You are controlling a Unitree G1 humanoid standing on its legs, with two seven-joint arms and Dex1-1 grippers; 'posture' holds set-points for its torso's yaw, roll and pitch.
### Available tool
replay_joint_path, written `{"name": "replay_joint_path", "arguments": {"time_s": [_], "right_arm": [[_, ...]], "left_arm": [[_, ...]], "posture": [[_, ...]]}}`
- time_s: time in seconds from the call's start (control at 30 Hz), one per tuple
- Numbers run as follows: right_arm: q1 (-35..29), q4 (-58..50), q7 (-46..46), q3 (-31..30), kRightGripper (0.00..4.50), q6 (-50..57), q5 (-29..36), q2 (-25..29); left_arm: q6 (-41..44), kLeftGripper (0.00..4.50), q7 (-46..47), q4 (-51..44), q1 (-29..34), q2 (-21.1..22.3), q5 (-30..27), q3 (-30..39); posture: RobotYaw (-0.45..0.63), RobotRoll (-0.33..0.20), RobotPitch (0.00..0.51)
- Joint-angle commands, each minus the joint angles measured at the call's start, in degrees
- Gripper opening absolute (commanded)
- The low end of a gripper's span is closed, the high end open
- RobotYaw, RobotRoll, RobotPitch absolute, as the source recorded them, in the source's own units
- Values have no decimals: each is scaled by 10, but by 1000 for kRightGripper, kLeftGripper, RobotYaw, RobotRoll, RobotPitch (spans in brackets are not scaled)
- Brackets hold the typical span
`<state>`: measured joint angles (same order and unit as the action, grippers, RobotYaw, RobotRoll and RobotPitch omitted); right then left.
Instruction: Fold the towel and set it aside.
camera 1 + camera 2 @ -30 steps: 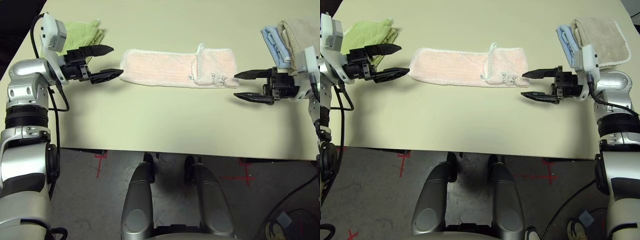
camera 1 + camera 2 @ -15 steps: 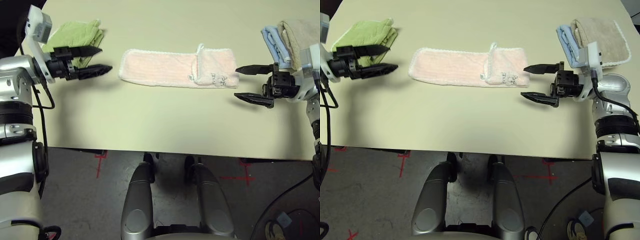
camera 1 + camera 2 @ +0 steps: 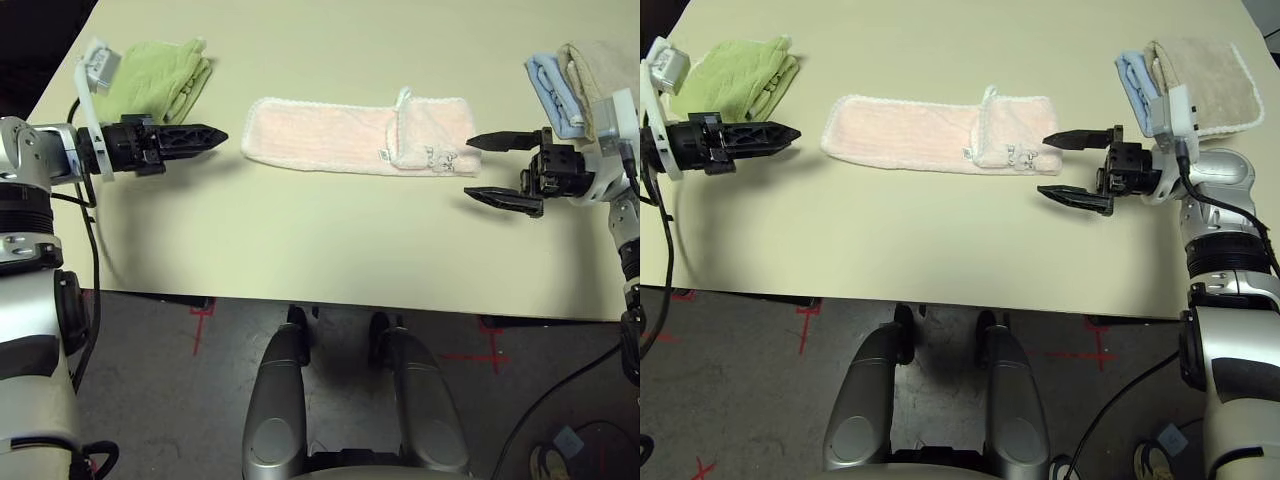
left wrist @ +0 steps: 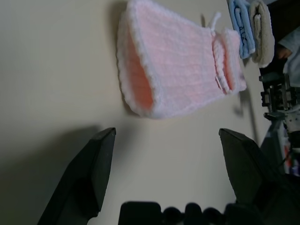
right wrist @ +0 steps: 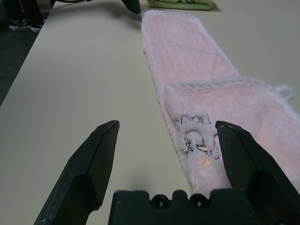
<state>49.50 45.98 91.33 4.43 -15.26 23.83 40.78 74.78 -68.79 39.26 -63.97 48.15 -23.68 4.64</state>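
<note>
Since a second ago the left gripper [image 3: 215,136] has rolled about its own axis, so in the head views its two fingers now line up one over the other instead of showing side by side; it has also sunk a little toward the table [image 3: 300,240]. The towel and the right gripper lie as they did. Farthest left, a light green folded towel [image 3: 160,75] sits at the table's corner, just behind the left arm. The left gripper points at the near end of the towel [image 3: 355,136], short of it, its fingers [image 4: 89,173] spread wide and holding nothing. The pink towel lies mid-table as a long folded strip, one end doubled back, dark stitching showing there. The right gripper [image 3: 492,170] faces that end, fingers wide apart, empty, just beside the cloth. Behind it lie a blue folded towel [image 3: 550,85] and a beige one [image 3: 1205,75].
</note>
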Motion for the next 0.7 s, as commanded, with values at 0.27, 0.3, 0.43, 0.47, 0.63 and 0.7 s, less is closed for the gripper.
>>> {"name": "replay_joint_path", "arguments": {"time_s": [0.27,0.3,0.43,0.47,0.63,0.7], "right_arm": [[-4,-9,0,11,4455,2,-12,-5],[-5,-10,0,12,4455,2,-12,-5],[-7,-15,0,13,4455,3,-13,-5],[-8,-16,-1,14,4455,3,-13,-5],[-12,-23,-3,15,4455,6,-15,-4],[-13,-25,-4,15,4455,6,-16,-4]], "left_arm": [[40,4500,85,17,-14,-49,-28,35],[34,4500,94,24,-18,-56,-27,42],[5,4500,128,56,-36,-81,-22,61],[-4,4500,134,63,-39,-86,-21,62],[-34,4500,148,89,-48,-97,-15,61],[-38,4500,146,94,-49,-97,-15,57]], "posture": [[30,0,369],[30,0,369],[25,0,369],[25,0,369],[18,0,368],[18,0,368]]}}
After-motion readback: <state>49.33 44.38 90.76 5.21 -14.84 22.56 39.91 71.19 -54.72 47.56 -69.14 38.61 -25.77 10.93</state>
